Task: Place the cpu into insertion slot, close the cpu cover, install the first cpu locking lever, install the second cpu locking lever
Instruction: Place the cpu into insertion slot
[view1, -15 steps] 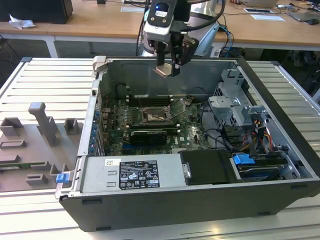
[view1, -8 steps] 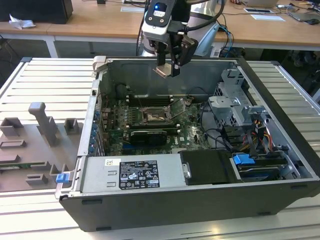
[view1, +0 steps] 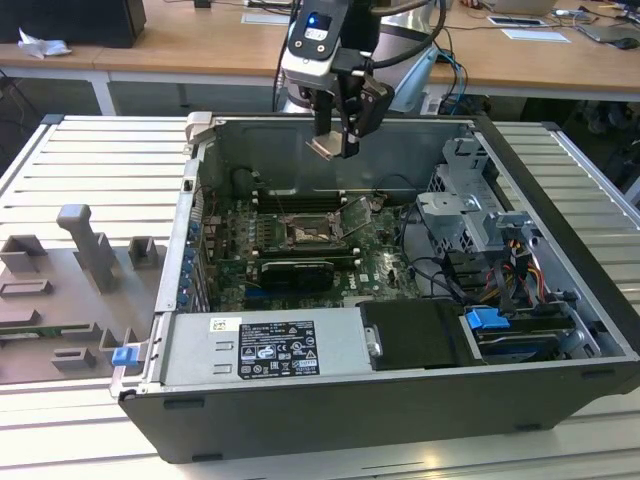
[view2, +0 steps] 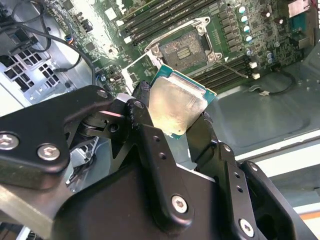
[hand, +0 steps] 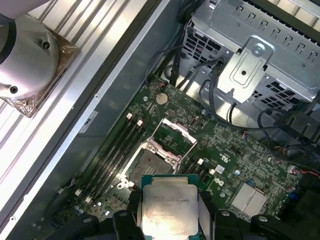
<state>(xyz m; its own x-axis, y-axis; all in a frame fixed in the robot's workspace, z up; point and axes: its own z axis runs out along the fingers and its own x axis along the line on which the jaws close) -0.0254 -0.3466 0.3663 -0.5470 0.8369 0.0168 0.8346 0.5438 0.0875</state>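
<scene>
Over open case (view1: 420, 415), cpu (hand: 169, 210) in claw (view1: 338, 145), cover (hand: 172, 135) raised

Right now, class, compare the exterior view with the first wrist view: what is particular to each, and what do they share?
Exterior view: the labelled power supply and grey fixture tray beside the case. First wrist view: the coin cell battery and the print on the cpu. Both: the end effector holding the cpu clear of the open insertion slot, cpu cover raised.

Open black metal computer case (view1: 350, 425) centred on ribbed aluminium worktop (view1: 90, 150); grey plastic fixture blocks (view1: 82, 238) at the exterior view's left edge.
</scene>
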